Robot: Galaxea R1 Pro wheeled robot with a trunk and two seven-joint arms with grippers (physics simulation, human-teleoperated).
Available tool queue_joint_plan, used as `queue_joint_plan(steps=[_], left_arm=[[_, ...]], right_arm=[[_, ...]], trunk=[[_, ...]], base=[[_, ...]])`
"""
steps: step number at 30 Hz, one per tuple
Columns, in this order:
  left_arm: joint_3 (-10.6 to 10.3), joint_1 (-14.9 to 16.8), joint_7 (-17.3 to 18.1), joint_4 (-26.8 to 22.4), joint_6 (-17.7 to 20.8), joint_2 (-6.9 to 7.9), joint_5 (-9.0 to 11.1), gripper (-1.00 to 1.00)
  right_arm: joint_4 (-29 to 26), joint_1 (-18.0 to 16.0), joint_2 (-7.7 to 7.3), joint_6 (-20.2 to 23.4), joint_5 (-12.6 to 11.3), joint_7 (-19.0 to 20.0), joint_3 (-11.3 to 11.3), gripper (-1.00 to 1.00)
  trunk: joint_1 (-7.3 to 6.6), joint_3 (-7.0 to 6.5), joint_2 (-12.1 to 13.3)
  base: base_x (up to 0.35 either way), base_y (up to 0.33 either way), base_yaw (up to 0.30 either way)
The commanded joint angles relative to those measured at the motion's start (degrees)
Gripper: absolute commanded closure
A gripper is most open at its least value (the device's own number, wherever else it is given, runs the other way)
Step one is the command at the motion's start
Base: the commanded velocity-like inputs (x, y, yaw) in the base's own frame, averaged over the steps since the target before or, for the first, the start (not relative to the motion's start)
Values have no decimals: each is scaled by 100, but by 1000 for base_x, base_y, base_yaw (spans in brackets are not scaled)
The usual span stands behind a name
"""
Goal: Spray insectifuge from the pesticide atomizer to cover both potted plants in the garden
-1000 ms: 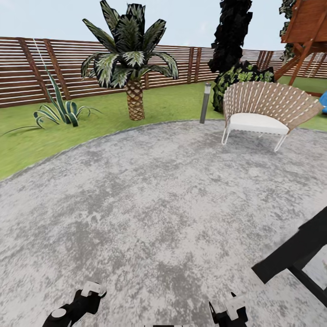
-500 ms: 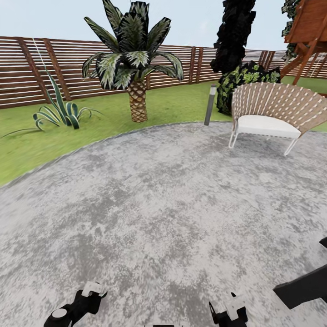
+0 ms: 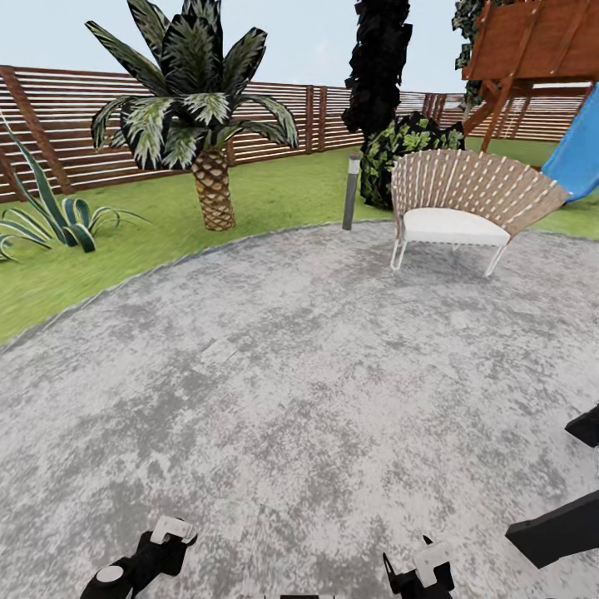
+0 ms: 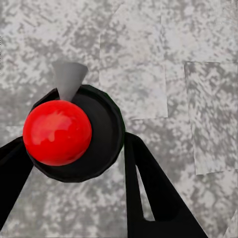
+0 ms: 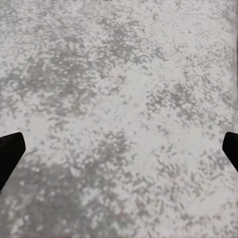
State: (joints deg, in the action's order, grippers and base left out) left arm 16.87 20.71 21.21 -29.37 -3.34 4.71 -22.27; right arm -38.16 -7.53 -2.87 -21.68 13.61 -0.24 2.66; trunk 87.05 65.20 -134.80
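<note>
One potted plant (image 3: 48,218), a low rosette of pointed green leaves, grows on the lawn at the far left, in front of the brown slatted fence (image 3: 75,125). The other potted plant is out of view. My left gripper (image 3: 170,530) and right gripper (image 3: 428,559) hang low over the grey paved patio (image 3: 299,374) at the bottom edge of the head view. In the right wrist view the right gripper (image 5: 119,153) is open, its dark fingers (image 5: 10,153) wide apart over bare paving. The left gripper (image 4: 74,198) holds the pesticide atomizer, seen as a red ball on a black disc (image 4: 57,133).
A tall palm (image 3: 200,125) stands on the lawn behind the patio. A lamp post (image 3: 352,191), a dark leafy bush (image 3: 399,150) and a woven chair (image 3: 466,195) line the far right rim. A blue slide (image 3: 576,158) and wooden play frame (image 3: 532,50) lie beyond. A black beam (image 3: 557,532) juts in at lower right.
The whole view has swung to the right, so the camera moved: plant, palm and chair shifted left and the blue slide came into sight. Both grippers keep their places in the picture.
</note>
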Motion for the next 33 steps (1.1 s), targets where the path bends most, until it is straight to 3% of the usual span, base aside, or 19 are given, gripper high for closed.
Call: queue_joint_plan(steps=[1,17,33], left_arm=[[45,3,38,2,-35,-5,-58,100],[36,3,42,2,-35,-5,-58,100],[35,3,33,142,-47,-5,-58,100]], right_arm=[[1,-3,-3,-12,19,-3,7,-100],[2,-3,-3,-12,19,-3,7,-100],[2,-3,-3,-12,19,-3,7,-100]], trunk=[[2,4,-1],[2,4,-1],[2,-36,-1]], base=[[242,254,-300],[166,286,-300],[18,316,-300]])
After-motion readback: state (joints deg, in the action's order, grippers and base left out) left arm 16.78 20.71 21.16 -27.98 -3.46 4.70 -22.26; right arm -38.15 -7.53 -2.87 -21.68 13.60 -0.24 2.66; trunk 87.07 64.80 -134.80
